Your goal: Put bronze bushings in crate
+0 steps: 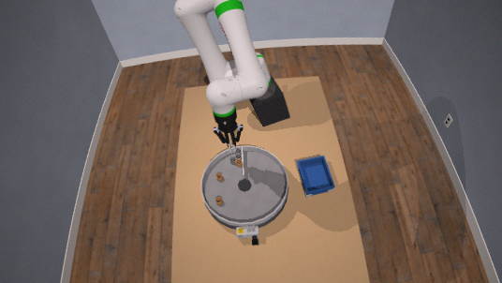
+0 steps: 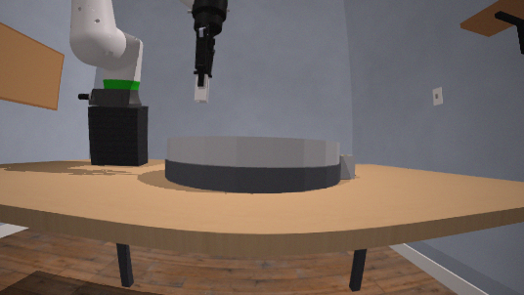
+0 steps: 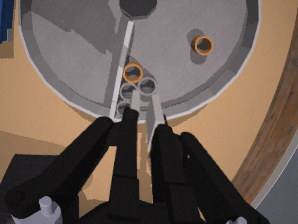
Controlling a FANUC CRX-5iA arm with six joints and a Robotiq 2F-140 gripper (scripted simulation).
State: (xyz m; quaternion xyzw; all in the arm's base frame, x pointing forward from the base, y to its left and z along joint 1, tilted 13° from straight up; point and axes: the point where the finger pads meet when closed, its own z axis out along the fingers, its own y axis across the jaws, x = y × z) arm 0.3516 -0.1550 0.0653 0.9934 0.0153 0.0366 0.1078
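My gripper (image 1: 232,151) (image 2: 201,101) (image 3: 143,103) hangs above the near edge of the turning table (image 1: 262,211) (image 2: 254,152) (image 3: 170,30), its fingers a narrow gap apart and empty. One bronze bushing (image 1: 238,162) (image 3: 133,65) lies by the bar, against grey bushings. Grey bushings (image 1: 232,160) (image 3: 147,78) cluster below the fingertips; the wrist view shows three, one partly hidden. A second bronze bushing (image 1: 219,176) (image 3: 203,54) stands apart, and a third bronze bushing (image 1: 218,201) stands farther round. The blue crate (image 1: 319,191) (image 3: 6,22) shows no bushing inside.
A thin upright white bar (image 1: 243,161) (image 3: 122,70) runs from near the hub (image 1: 244,185) to the rim, beside the cluster. The turning table has a raised rim. A small box (image 1: 247,231) sits at its far side from the arm. The black robot base (image 1: 271,110) stands behind.
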